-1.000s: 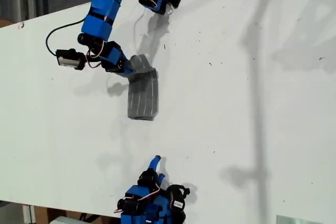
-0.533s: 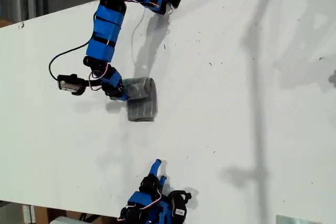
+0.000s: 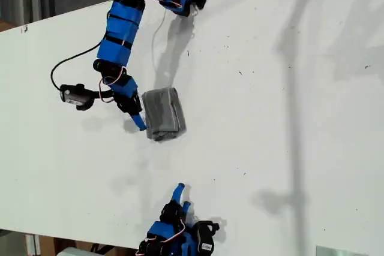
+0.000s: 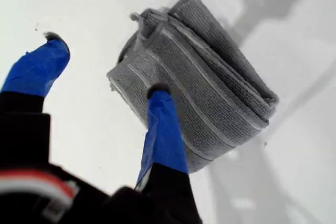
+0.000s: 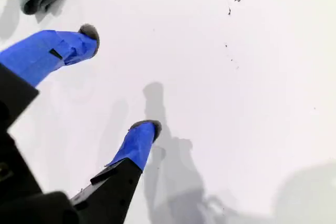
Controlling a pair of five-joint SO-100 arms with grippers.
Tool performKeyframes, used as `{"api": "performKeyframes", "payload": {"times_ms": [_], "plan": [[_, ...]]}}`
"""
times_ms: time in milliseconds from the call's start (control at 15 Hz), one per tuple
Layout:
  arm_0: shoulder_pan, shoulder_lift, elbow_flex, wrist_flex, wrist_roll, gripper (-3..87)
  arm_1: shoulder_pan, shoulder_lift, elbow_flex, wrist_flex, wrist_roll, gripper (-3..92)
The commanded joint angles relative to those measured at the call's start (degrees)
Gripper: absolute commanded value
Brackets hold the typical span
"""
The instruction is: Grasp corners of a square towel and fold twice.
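Lying folded, ribbed grey towel (image 4: pixel 202 85) — soft, blocky

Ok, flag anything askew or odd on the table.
The towel is folded into a small bundle, but its layers don't line up: in the first wrist view the edges at one end stick out unevenly. Dark specks dot the table. Nothing else stands out.

Folded grey striped towel (image 4: pixel 199 90) on white table (image 4: pixel 294 145), my first gripper's claw (image 4: pixel 105 72) spread, one fingertip (image 4: pixel 160 108) over its edge
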Motion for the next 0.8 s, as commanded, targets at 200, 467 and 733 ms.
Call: {"api": "performKeyframes", "payload": {"times_ms": [200, 467, 733], "plan": [[-0.53, 27.69, 9.49, 3.60, 0.79, 29.4, -11.78, 53.70, 59.33, -9.58, 21.45, 32.9], [-2.29, 28.30, 16.70, -2.64, 3.96, 28.5, -20.04, 80.16, 84.02, -13.36, 31.38, 33.5], [-3.60, 28.48, 18.90, -3.60, -5.89, 27.8, -21.18, 100.28, 92.64, 9.84, 50.27, 31.2]]}}
